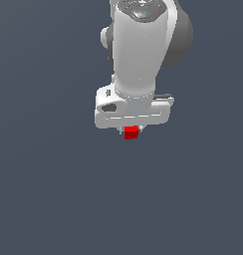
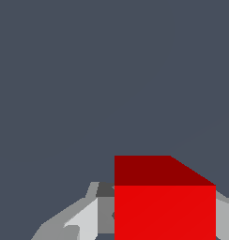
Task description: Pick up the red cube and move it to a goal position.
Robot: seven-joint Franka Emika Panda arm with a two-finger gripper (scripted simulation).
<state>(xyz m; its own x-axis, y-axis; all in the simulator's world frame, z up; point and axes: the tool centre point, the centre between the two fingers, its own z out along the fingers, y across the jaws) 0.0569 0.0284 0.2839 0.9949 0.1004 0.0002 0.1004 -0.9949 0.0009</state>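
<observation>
The red cube is small and bright red. It sits directly under my white gripper, whose body covers its upper part in the exterior view. In the wrist view the red cube fills the space between the grey fingers, one on each side, touching it. The gripper is shut on the cube. The fingertips are mostly hidden by the gripper body in the exterior view.
The arm's white and grey links rise above the gripper. A plain dark blue-grey surface fills the rest of both views. No goal marker shows.
</observation>
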